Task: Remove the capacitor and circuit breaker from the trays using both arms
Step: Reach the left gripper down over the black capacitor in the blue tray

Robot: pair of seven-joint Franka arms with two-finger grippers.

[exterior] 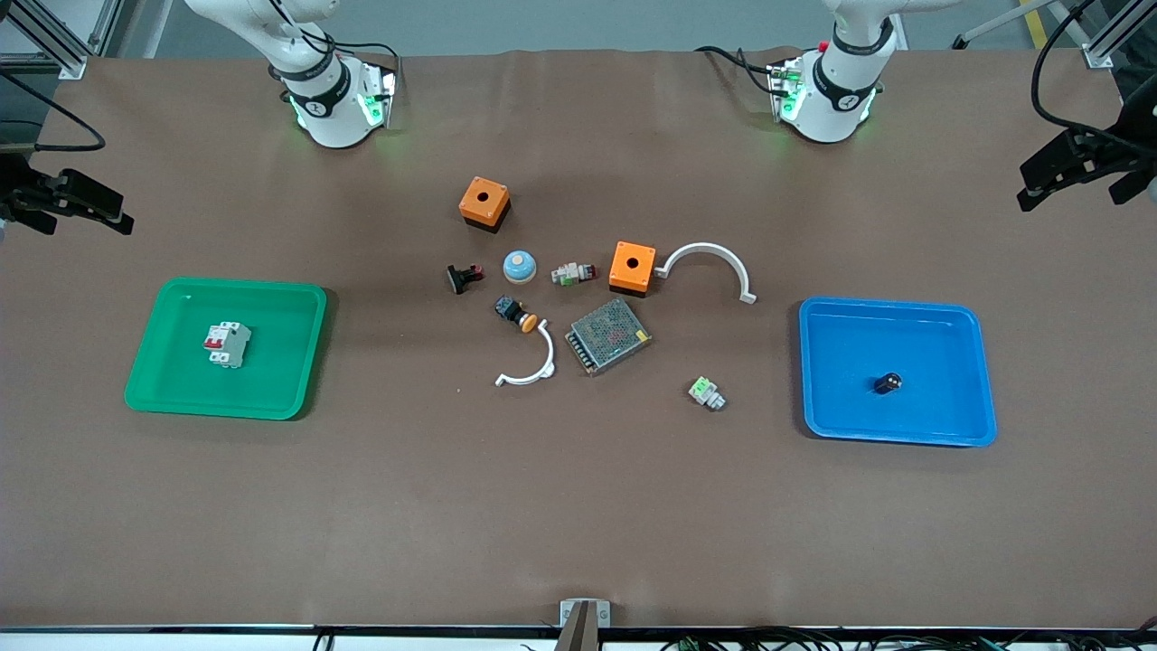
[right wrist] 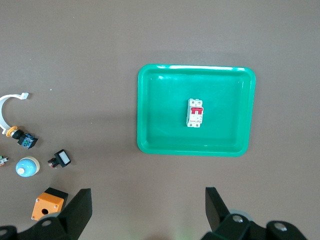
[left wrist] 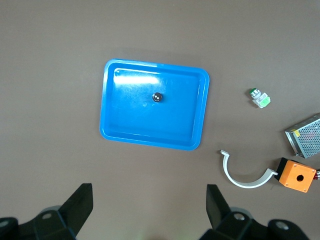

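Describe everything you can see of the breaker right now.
The breaker is a small light-grey rectangular block, plastic by its look, with red switch levers on its upper face and white ends. It lies alone near the middle of the green tray, toward the right arm's end of the table, resting on the tray floor and clear of the tray's walls. Nothing else touches it. The right wrist view shows it from above, with the right gripper high over the table, fingers open, not holding it.
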